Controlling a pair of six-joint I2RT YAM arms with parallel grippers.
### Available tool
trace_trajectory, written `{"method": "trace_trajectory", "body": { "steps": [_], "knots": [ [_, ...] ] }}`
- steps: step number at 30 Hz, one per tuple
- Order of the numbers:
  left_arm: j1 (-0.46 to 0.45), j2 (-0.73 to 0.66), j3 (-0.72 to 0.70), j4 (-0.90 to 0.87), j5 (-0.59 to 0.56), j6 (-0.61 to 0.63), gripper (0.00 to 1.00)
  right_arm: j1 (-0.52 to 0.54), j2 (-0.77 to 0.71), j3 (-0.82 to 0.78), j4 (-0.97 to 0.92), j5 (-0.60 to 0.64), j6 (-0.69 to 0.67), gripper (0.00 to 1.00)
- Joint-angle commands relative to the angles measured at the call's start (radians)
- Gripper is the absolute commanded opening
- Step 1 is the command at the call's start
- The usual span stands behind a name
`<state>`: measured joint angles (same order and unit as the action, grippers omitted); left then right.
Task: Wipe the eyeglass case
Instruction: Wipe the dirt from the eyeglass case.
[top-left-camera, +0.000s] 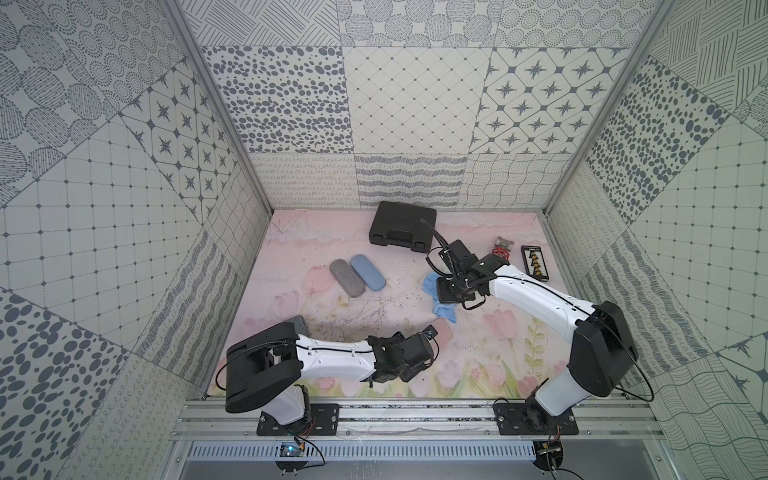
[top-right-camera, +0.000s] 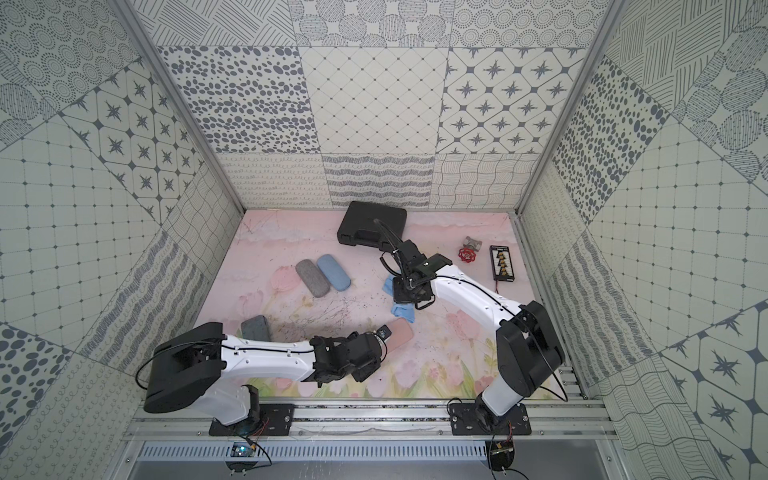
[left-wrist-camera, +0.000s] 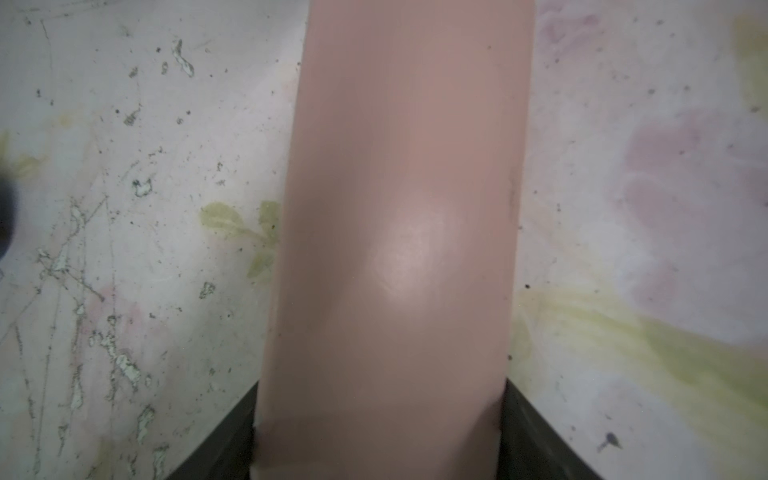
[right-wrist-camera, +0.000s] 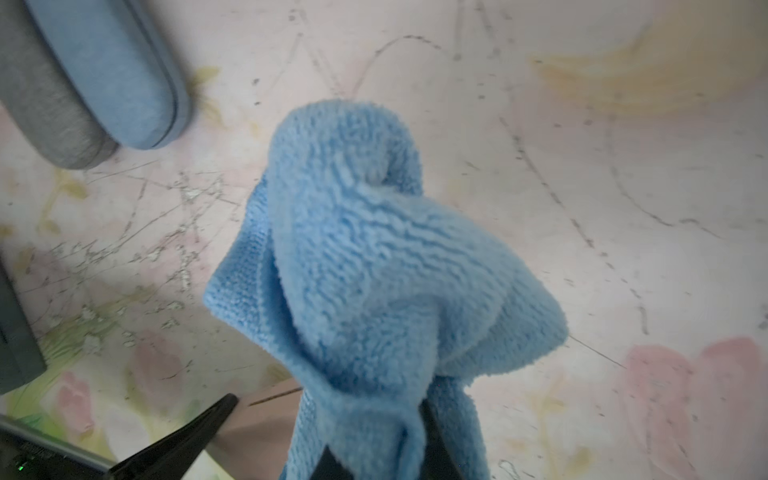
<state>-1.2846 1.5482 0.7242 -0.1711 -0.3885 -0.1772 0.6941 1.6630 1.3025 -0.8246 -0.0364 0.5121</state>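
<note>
Patterned walls enclose a scratched pink floral mat (top-left-camera: 478, 237). Left of centre, a grey felt oval case (top-left-camera: 347, 278) and a blue oval case (top-left-camera: 368, 272) lie side by side. At front centre the left gripper (left-wrist-camera: 380, 440) clamps a smooth pink eyeglass case (left-wrist-camera: 399, 208). Further right, the right gripper (top-left-camera: 451, 291) pinches a crumpled blue terry cloth (right-wrist-camera: 374, 249).

i see grey-and-white patterned wall panels (top-left-camera: 415, 99) on three sides, a patchwork of dots, stars and grids, joined at the corners by aluminium posts (top-left-camera: 216, 108). the floor is a scuffed pink mat (top-left-camera: 498, 365) printed with tulips; an aluminium rail (top-left-camera: 415, 415) runs along its near edge. light looks even.
</note>
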Motion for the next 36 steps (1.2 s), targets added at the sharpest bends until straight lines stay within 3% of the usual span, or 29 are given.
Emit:
{"method": "trace_trajectory", "body": {
  "steps": [1,4,9,12,17,20,25,27,29,32,36],
  "knots": [
    [-0.067,0.07,0.063,-0.099,-0.237,0.07,0.22,0.08,0.119,0.091,0.004,-0.083,0.009,0.0],
    [-0.071,0.106,0.093,-0.149,-0.253,0.024,0.19,0.132,0.19,0.098,0.059,-0.173,0.045,0.0],
    [-0.071,0.116,0.089,-0.18,-0.262,-0.07,0.13,0.103,0.134,-0.098,0.17,-0.274,0.092,0.0],
    [-0.071,0.135,0.096,-0.209,-0.269,-0.117,0.09,0.027,0.102,-0.236,0.198,-0.353,0.085,0.0],
    [-0.065,0.141,0.089,-0.212,-0.246,-0.151,0.06,-0.234,-0.011,-0.485,0.242,-0.452,0.057,0.0],
    [-0.064,0.135,0.079,-0.18,-0.223,-0.14,0.06,-0.309,-0.076,-0.446,0.131,-0.315,-0.015,0.0],
    [-0.065,0.131,0.077,-0.156,-0.2,-0.108,0.08,-0.171,-0.07,-0.215,-0.011,-0.062,-0.055,0.0],
    [-0.065,0.126,0.075,-0.152,-0.196,-0.106,0.08,-0.089,-0.03,-0.131,-0.03,-0.042,-0.054,0.0],
    [-0.065,0.12,0.072,-0.149,-0.195,-0.111,0.08,-0.013,0.028,-0.077,-0.014,-0.107,-0.033,0.0],
    [-0.062,0.116,0.069,-0.147,-0.192,-0.121,0.08,0.071,0.098,-0.095,0.096,-0.299,0.032,0.0],
    [-0.041,0.107,0.051,-0.161,-0.157,-0.166,0.07,0.025,0.074,-0.256,0.216,-0.416,0.079,0.0]
  ]
}}
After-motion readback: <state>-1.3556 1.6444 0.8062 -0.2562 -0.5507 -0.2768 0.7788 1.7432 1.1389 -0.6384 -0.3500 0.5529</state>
